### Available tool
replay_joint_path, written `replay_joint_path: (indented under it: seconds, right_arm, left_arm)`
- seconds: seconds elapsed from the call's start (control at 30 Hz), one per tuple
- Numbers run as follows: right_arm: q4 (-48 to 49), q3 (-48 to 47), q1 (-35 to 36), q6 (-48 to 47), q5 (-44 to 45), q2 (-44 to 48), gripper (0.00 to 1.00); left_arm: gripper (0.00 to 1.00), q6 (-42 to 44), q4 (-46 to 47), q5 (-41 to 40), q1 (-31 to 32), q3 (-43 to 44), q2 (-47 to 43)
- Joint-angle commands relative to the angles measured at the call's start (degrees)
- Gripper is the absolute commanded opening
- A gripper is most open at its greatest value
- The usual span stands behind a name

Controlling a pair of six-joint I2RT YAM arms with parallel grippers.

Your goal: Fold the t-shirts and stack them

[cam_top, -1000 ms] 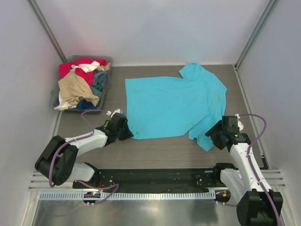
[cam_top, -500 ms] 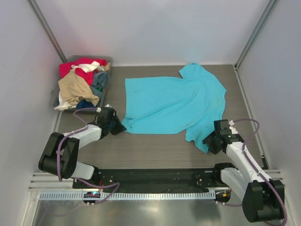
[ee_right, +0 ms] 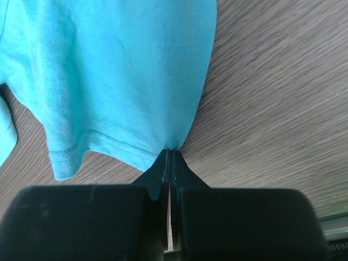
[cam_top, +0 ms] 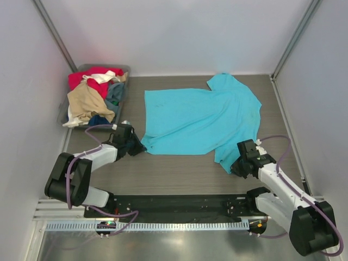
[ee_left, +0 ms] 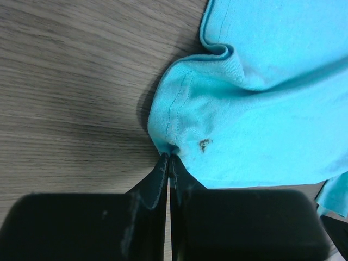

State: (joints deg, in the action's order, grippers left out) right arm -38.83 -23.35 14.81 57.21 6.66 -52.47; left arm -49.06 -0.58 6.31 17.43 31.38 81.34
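Note:
A bright turquoise t-shirt (cam_top: 201, 117) lies spread on the wooden table. My left gripper (cam_top: 139, 147) is shut on its near left corner, where the cloth (ee_left: 217, 103) bunches at the fingertips (ee_left: 170, 156). My right gripper (cam_top: 232, 167) is shut on the hem of the near right sleeve, and in the right wrist view the turquoise cloth (ee_right: 109, 76) is pinched at the jaw tips (ee_right: 171, 152). Red, tan, cream-white and dark blue-grey t-shirts (cam_top: 92, 98) are heaped in the bin at the back left.
The clear grey plastic bin (cam_top: 124, 70) stands against the left wall. White walls close in the table on three sides. Bare wood (cam_top: 179, 171) runs between the shirt and the arms' black base rail (cam_top: 174, 204).
The right gripper slid left along the sleeve edge and closed on its hem. The left gripper pulled its shirt corner back and to the left, then stayed still.

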Motion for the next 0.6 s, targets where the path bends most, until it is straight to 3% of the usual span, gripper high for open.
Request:
replay_joint_path:
  seconds: [0.0,0.17,0.43,0.57]
  right_arm:
    - [0.07,0.76,0.48,-0.34,2.31,2.18,0.01]
    - [-2.29,-0.28,0.48,0.18,3.71,8.86,0.01]
    - [-16.88,-13.98,0.40,-0.61,11.53,17.04,0.01]
    - [-23.04,-16.20,0.48,2.02,13.99,23.35,0.01]
  left_arm:
    - [0.00,0.81,-2.94,0.37,-0.21,-1.58,-1.09]
    - [0.00,0.63,-4.95,1.69,-0.29,-1.58,-3.64]
    - [0.00,0.63,-14.09,2.57,-0.20,-1.05,-14.36]
    - [0.00,0.63,-20.23,2.14,-0.03,-1.32,-20.67]
